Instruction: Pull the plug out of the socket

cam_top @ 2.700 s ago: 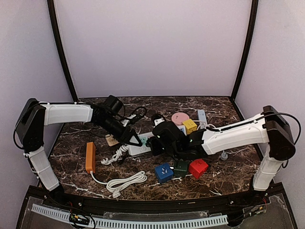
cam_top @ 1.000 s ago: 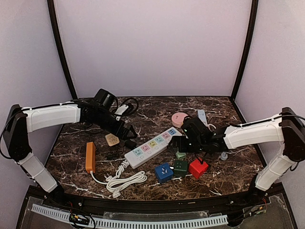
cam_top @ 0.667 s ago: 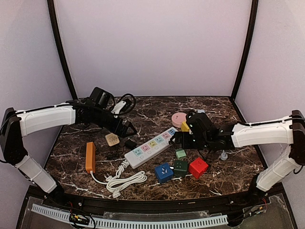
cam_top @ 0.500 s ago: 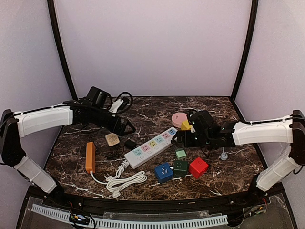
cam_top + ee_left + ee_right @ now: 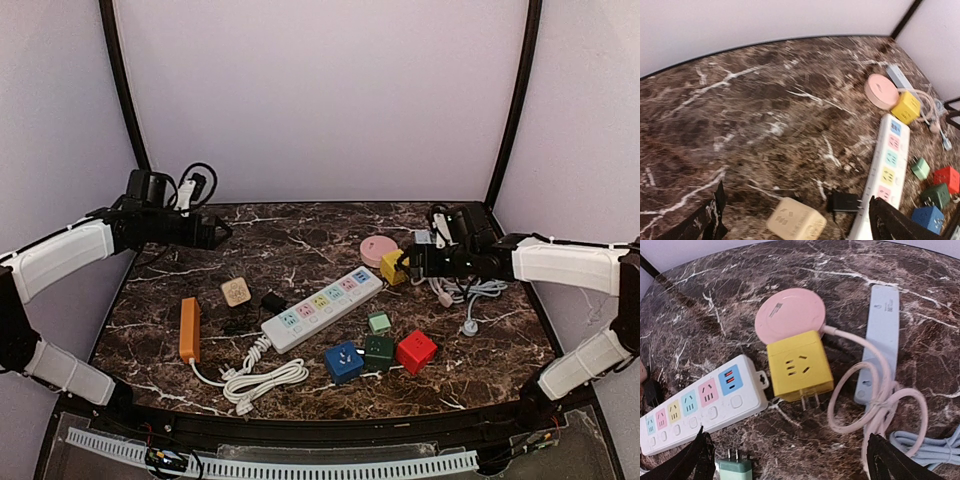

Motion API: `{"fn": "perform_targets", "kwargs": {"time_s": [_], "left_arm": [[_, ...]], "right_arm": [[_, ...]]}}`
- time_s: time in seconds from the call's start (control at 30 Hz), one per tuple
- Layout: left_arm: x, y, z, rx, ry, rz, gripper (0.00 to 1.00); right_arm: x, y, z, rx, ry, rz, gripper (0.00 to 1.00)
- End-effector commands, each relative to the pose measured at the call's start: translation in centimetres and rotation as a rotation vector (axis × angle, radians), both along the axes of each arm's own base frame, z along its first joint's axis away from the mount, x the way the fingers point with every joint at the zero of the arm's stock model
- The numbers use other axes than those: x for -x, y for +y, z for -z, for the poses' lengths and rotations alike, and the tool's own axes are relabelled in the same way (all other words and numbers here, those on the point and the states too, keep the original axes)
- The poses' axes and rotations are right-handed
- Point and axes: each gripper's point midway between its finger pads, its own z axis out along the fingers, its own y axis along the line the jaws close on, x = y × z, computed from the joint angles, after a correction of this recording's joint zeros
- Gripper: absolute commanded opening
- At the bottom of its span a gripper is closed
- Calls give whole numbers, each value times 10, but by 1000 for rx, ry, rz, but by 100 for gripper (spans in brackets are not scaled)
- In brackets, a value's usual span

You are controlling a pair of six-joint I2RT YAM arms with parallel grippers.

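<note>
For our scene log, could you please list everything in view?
power strip: 1, white, coloured sockets, centre
cord: 1, white, coiled in front
plug: 1, black, left of strip
cube adapters: 6, beige, yellow, pale green, blue, dark green, red, around strip
bar: 1, orange, front left
disc: 1, pink, behind yellow cube
flat strip: 1, pale blue, rear right
cables: 2, pink, light blue, right
left gripper: 1, black, open, rear left
right gripper: 1, black, open, near yellow cube
</note>
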Motion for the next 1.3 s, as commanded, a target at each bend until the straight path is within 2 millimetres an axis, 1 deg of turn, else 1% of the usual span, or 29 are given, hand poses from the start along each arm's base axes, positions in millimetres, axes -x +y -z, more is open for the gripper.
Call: {"fn": "perform_targets", "kwargs": {"time_s": [0.0, 0.03, 0.07, 0.1, 0.13, 0.17, 0.2, 0.23, 0.27, 0.3, 0.33, 0.37, 0.4, 0.43, 0.47, 0.5, 0.53, 0.57, 0.6, 0.63, 0.67, 0.7, 0.73, 0.77, 0.8, 0.87, 0.97, 1.03, 1.27], "left_arm": [[-16, 68, -7, 36, -75, -213, 99], [-18, 80, -1, 51, -86, -257, 99], [-20, 99, -3, 58, -105, -314, 99], [-22, 113, 4, 63, -120, -370, 99], [-22, 130, 2, 61, -143, -423, 99], [-22, 146, 11, 46, -165, -493, 99], [-25, 160, 0, 50, -240, -538, 99], [-19, 172, 17, 10, -236, -594, 99], [-21, 178, 5, 15, -314, -615, 99], [-14, 187, 21, -25, -315, -656, 99], [-14, 190, 8, -15, -399, -672, 99], [-6, 195, 23, -39, -399, -697, 99], [-5, 198, 11, -26, -466, -712, 99], [2, 202, 22, -53, -468, -725, 99], [3, 203, 17, -56, -509, -729, 99], [7, 206, 26, -93, -505, -731, 99], [7, 207, 26, -104, -514, -732, 99], [9, 208, 33, -132, -503, -727, 99], [8, 207, 35, -138, -503, -717, 99], [9, 206, 45, -156, -488, -705, 99], [11, 205, 49, -162, -495, -696, 99], [12, 205, 57, -168, -484, -694, 99], [14, 205, 59, -167, -500, -697, 99], [14, 206, 65, -171, -490, -701, 99], [15, 206, 65, -164, -507, -704, 99], [15, 204, 67, -155, -508, -692, 99], [15, 202, 73, -158, -490, -677, 99], [16, 205, 76, -172, -480, -692, 99], [16, 205, 75, -170, -480, -692, 99]], "right_arm": [[-19, -29, -25, -35, -81, -1, 99], [-24, -40, -30, -35, -99, 23, 99], [-27, -47, -34, -47, -111, 32, 99], [-30, -55, -40, -54, -133, 50, 99], [-32, -64, -44, -58, -154, 70, 99], [-34, -73, -49, -63, -182, 92, 99], [-36, -82, -54, -71, -214, 109, 99], [-36, -89, -63, -81, -261, 120, 99], [-36, -97, -68, -82, -303, 136, 98], [-35, -103, -73, -81, -345, 149, 99], [-33, -110, -77, -75, -390, 160, 99], [-30, -116, -81, -68, -431, 170, 99], [-27, -123, -86, -53, -476, 189, 99], [-23, -129, -88, -25, -521, 198, 99], [-18, -136, -90, -1, -562, 214, 99], [-14, -141, -91, 20, -602, 228, 99], [-9, -146, -91, 41, -636, 236, 99], [-4, -150, -90, 58, -662, 241, 99], [0, -154, -86, 77, -681, 247, 99], [4, -157, -81, 93, -698, 250, 99], [9, -161, -72, 115, -702, 261, 99], [13, -164, -67, 129, -714, 266, 99], [17, -167, -61, 142, -722, 272, 99], [20, -169, -56, 150, -725, 279, 99], [23, -171, -51, 155, -722, 285, 99], [26, -174, -46, 159, -727, 299, 99], [27, -174, -49, 151, -742, 295, 99], [26, -174, -48, 155, -735, 296, 99], [22, -172, -44, 158, -715, 287, 99]]}}
